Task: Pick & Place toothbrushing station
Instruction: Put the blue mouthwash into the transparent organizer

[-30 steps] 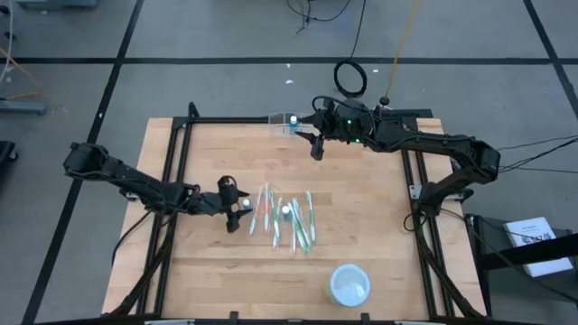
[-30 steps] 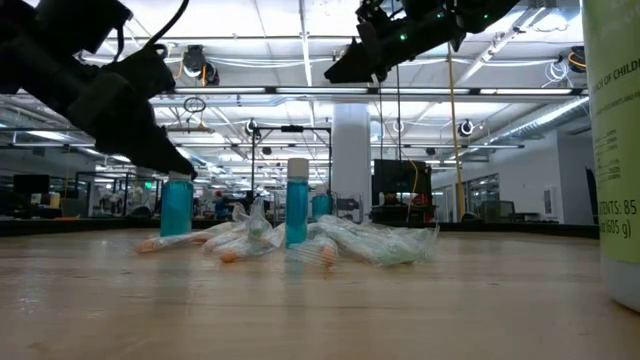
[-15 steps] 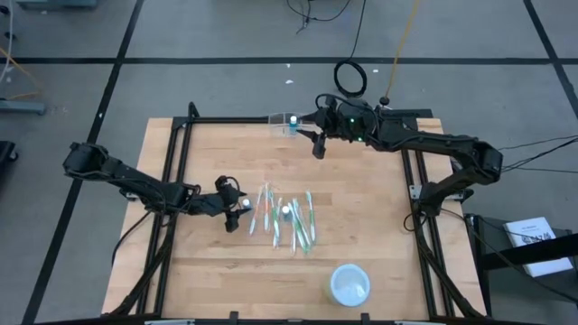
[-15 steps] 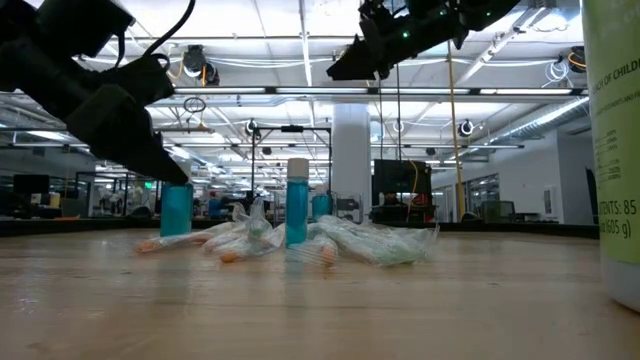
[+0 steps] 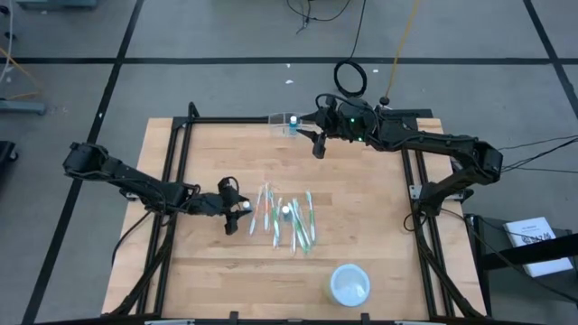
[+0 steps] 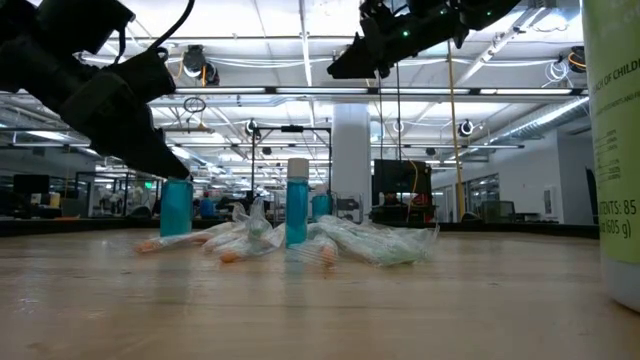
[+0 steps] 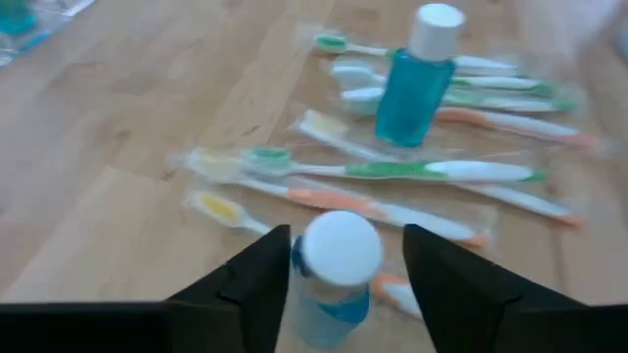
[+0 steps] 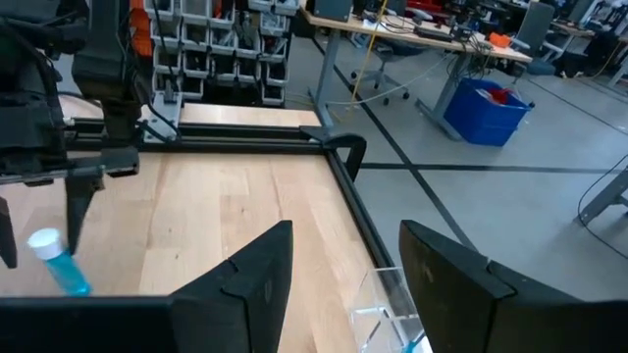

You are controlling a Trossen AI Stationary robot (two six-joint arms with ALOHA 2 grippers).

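The toothbrushing station, a clear plastic holder (image 5: 281, 119), stands at the table's far edge with a small blue bottle (image 5: 293, 121) at it. It also shows low in the right wrist view as a see-through holder (image 8: 391, 306). My right gripper (image 5: 316, 147) hangs open in the air just right of it, empty. My left gripper (image 7: 347, 235) is open near the table's middle left. Its fingers stand on either side of a white-capped blue bottle (image 7: 338, 263) that stands upright on the wood, with narrow gaps on both sides.
Wrapped toothbrushes (image 5: 291, 224) lie in a loose pile at the table's middle, with another blue bottle (image 5: 285, 210) upright among them. A white-lidded round tub (image 5: 349, 283) stands near the front edge. A black frame (image 5: 181, 162) runs along the table's sides.
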